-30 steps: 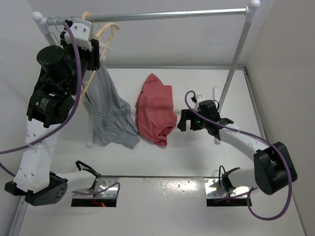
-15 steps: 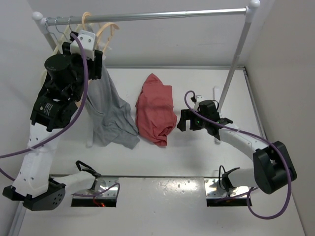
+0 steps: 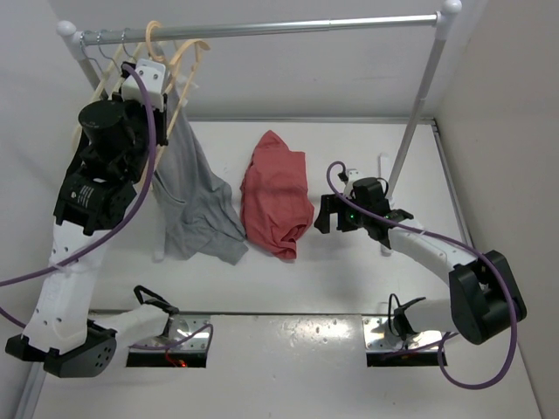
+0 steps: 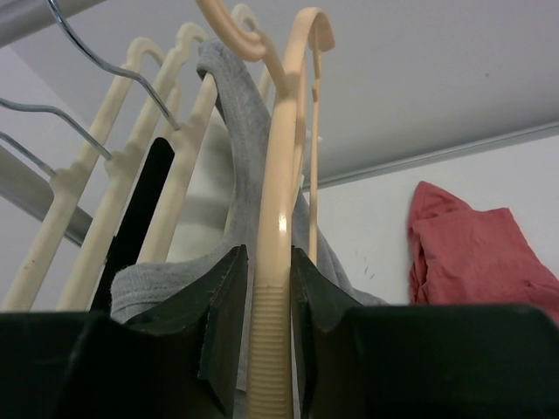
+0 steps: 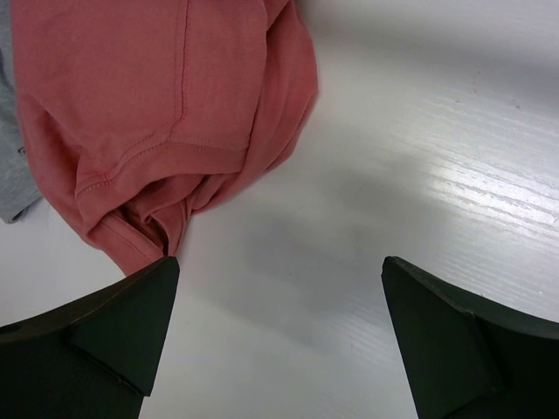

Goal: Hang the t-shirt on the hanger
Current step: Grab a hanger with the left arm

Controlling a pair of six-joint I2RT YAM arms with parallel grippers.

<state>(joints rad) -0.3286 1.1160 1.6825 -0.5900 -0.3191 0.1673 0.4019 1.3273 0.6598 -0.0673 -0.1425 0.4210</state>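
Dropped my left gripper [image 4: 267, 288] slightly below rail [image 3: 288, 26], clamped on hanger [image 4: 284, 175]; right gripper [image 5: 279, 266] spread wide beside t-shirt [image 5: 148, 113].

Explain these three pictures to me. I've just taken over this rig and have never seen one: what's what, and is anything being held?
You are looking at two robot arms bolted at the near edge of a white table, each ending in a two-finger gripper. The wide picture comes from a fixed camera above and behind them. The other two come from cameras on the wrists, so the dark shapes at their bottom edges are the fingers. The left gripper is raised to the clothes rail and closed on the tan-orange hanger, among paler cream hangers. A grey garment hangs there too. The coral-red t-shirt lies crumpled on the table. The right gripper is open and empty, low beside the t-shirt.
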